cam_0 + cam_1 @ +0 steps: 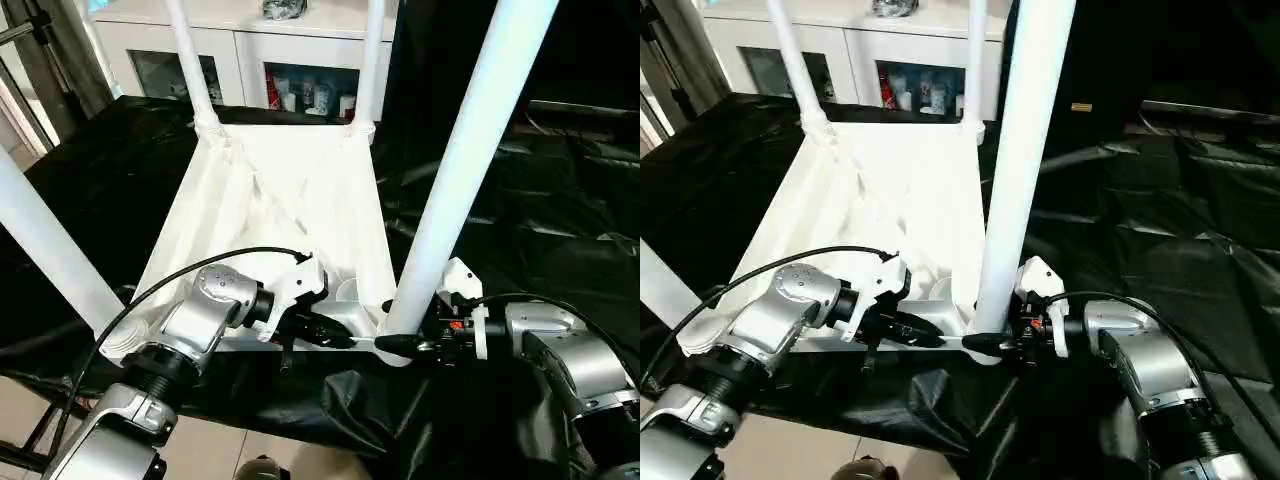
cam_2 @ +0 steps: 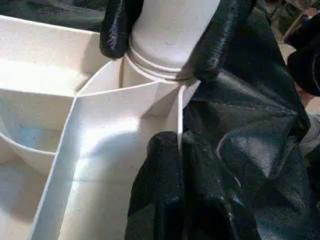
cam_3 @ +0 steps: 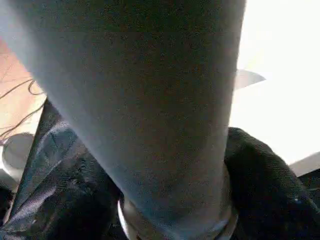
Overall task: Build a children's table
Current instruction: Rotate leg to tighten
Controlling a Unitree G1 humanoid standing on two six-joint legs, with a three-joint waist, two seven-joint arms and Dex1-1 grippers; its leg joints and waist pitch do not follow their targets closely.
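The children's table lies upside down on the black cloth, its white ribbed tabletop [image 1: 270, 200] facing up. Legs stand in the far left [image 1: 190, 60], far right [image 1: 370, 60] and near left [image 1: 45, 250] sockets. The near right leg [image 1: 470, 150] rises from its corner socket [image 2: 150, 75]. My right gripper [image 1: 398, 340] closes around this leg's base, one black finger [image 2: 116, 30] pressed on each side. My left gripper [image 1: 340, 338] is shut on the tabletop's thin near rim, one finger on each side of it, just beside that socket.
Crumpled black cloth [image 1: 560, 220] covers the work table and hangs over its front edge near my forearms. A white cabinet [image 1: 270, 60] with glass doors stands behind the table. A stand's dark legs [image 1: 30, 40] are at the far left.
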